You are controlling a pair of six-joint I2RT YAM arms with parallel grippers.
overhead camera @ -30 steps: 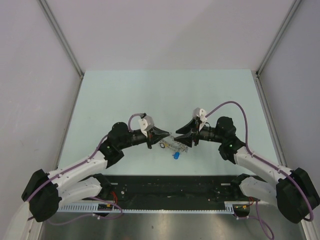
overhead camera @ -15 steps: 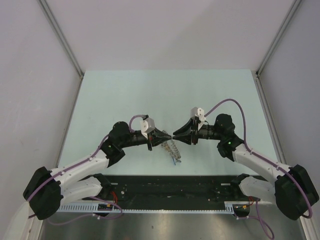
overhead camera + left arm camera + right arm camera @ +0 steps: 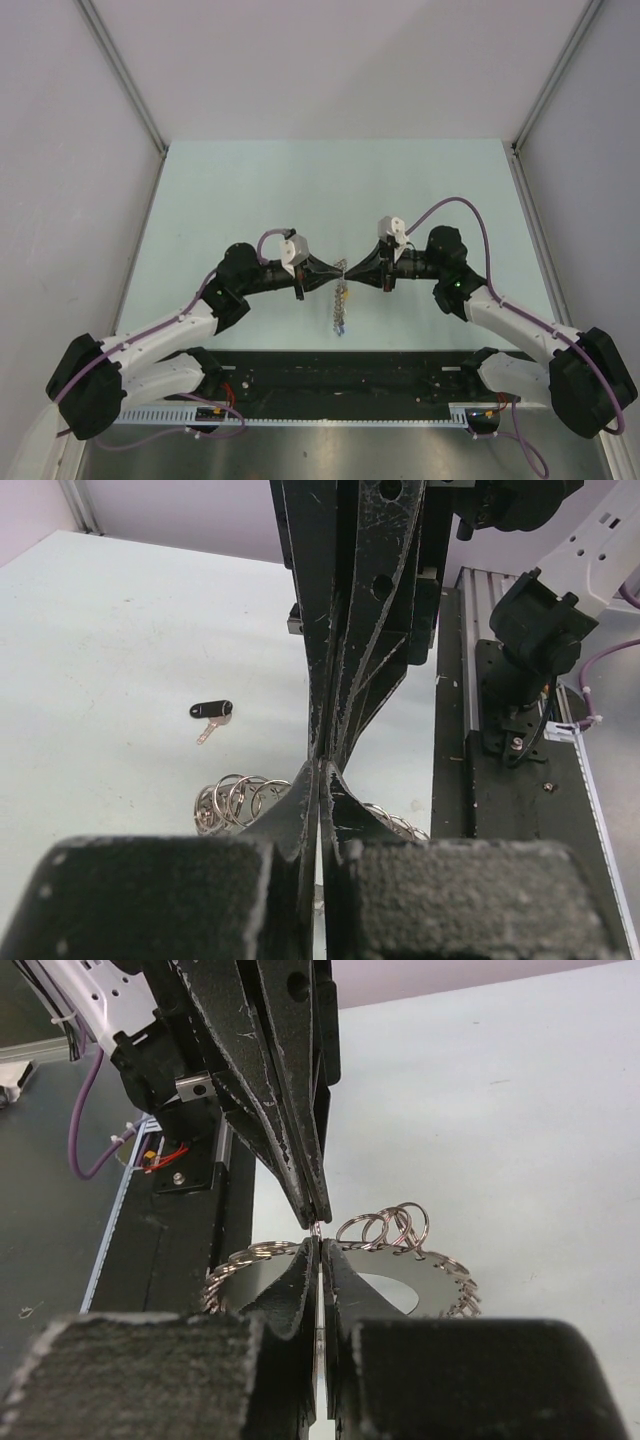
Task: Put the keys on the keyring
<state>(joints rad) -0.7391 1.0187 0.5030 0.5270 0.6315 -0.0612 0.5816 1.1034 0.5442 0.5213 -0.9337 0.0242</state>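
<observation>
2 tools, left tool (image 3: 336, 272) and right tool (image 3: 351, 270), both clamped shut tip-to-tip on the keyring (image 3: 341, 300), hanging beneath them

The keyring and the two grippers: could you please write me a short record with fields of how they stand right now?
keyring: held up between the tips of both grippers, hanging below them, apparently clear of the table
left gripper: fingers shut on the keyring's edge
right gripper: fingers shut on the keyring's edge, tip to tip with the left gripper
small rings: bunched on the keyring's rim
black key: lying loose on the table, apart from the keyring
</observation>
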